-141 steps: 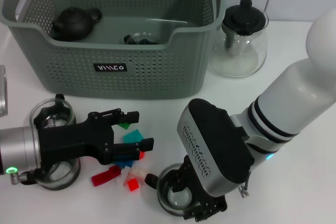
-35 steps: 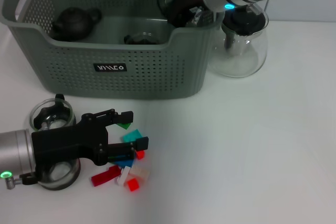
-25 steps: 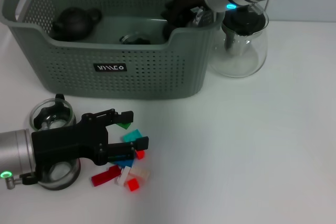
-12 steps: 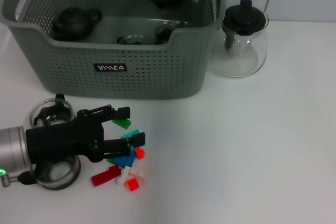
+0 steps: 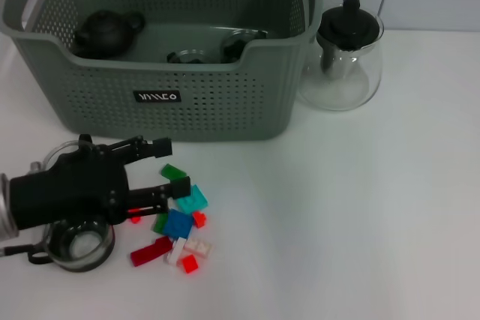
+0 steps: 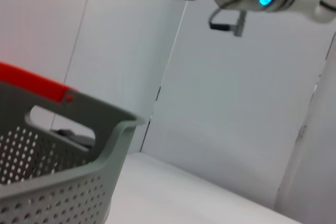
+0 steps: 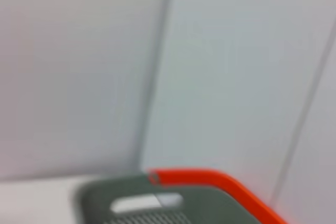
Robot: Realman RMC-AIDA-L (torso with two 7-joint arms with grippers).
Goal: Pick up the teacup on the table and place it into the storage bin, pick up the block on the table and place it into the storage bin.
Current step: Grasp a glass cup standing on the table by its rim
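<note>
Now, lower left of head view: left gripper (image 5: 166, 167), fingers spread, lies low over the counter (image 5: 360, 222). Blocks (image 5: 178, 224) sit just right of and below its fingertips; bin (image 5: 165, 95) above. Left arm nearer. Right gripper's fingers: cannot tell.

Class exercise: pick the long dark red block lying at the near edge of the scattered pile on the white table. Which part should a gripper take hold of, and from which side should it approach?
Grip the long dark red block across its narrow width, near its middle, coming straight down from above. It lies flat on the white table, so only its long side faces are open. A white block crowds its right end, so probably stay toward the left half. The left gripper hovers open just left of the pile.
</note>
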